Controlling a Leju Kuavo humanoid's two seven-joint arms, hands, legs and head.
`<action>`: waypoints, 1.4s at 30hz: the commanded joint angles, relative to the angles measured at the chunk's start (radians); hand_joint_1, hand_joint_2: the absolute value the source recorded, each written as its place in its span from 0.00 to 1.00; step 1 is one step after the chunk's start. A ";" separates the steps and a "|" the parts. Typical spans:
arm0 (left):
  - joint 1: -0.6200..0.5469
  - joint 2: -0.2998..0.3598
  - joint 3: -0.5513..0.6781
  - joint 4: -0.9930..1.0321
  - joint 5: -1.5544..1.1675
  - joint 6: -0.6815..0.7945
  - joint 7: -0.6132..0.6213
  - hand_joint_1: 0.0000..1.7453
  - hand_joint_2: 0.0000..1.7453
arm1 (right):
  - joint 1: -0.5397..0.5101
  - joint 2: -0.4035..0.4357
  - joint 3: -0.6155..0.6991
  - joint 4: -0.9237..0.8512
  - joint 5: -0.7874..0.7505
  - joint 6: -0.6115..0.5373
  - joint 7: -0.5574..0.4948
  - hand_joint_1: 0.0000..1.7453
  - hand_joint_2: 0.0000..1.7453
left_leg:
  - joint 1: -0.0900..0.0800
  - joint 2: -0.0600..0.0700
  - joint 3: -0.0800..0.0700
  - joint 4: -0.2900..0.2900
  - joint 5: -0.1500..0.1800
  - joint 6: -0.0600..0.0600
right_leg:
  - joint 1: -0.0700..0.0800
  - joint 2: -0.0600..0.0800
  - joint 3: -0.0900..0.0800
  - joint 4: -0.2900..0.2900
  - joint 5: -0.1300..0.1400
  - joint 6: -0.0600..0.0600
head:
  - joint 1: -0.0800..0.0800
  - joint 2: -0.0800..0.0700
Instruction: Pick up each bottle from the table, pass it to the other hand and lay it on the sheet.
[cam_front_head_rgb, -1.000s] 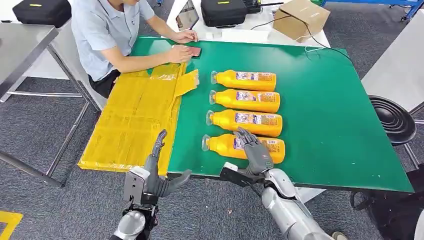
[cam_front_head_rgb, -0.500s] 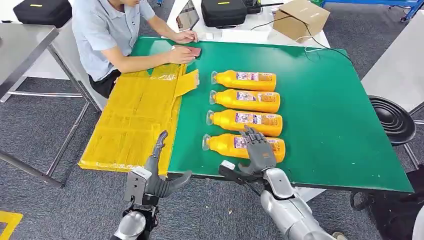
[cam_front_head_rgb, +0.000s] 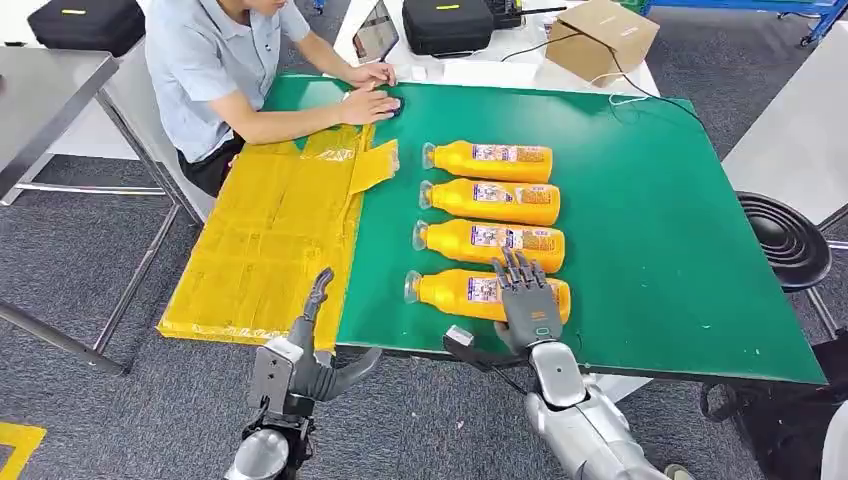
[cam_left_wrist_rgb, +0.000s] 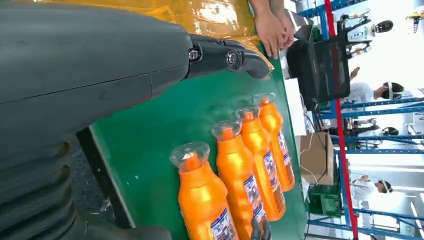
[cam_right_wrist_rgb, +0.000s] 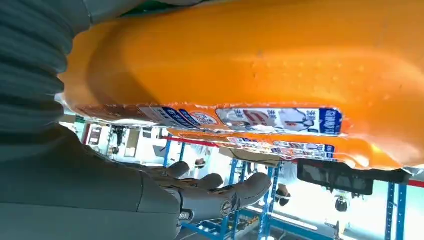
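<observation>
green table (cam_front_head_rgb: 650, 250), four orange bottles (cam_front_head_rgb: 490, 198), one yellow sheet (cam_front_head_rgb: 270, 240), both robot hands (cam_front_head_rgb: 528, 298) spread, holding nothing

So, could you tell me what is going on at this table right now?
A humanoid robot is starting to clear four orange bottles lying in a row on the green table. Its right hand is spread open over the nearest bottle, not gripping it. Its left hand waits open at the table's edge, near the yellow sheet, which has no bottles on it. A person sits at the far corner.
</observation>
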 joint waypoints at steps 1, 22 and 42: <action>0.002 0.005 0.031 -0.001 -0.009 -0.003 0.008 0.00 1.00 | 0.042 -0.023 -0.103 0.088 0.018 0.004 0.013 0.00 1.00 | 0.000 -0.002 0.003 -0.001 0.000 -0.001 | 0.001 -0.003 0.004 -0.002 -0.001 -0.001 | 0.000 0.000; -0.020 0.009 0.051 0.012 -0.014 -0.002 0.037 0.00 1.00 | 0.024 -0.033 -0.286 0.266 -0.095 0.180 -0.024 0.86 1.00 | 0.001 -0.005 0.018 -0.002 -0.002 -0.002 | 0.001 -0.005 0.008 -0.005 -0.003 -0.004 | 0.000 0.000; -0.037 0.025 0.045 0.016 0.012 -0.008 0.017 0.00 1.00 | 0.045 -0.027 -0.350 0.308 -0.187 0.177 -0.212 1.00 1.00 | 0.001 -0.004 0.025 -0.002 -0.003 -0.002 | 0.002 -0.005 0.015 -0.006 -0.004 -0.003 | 0.000 0.000</action>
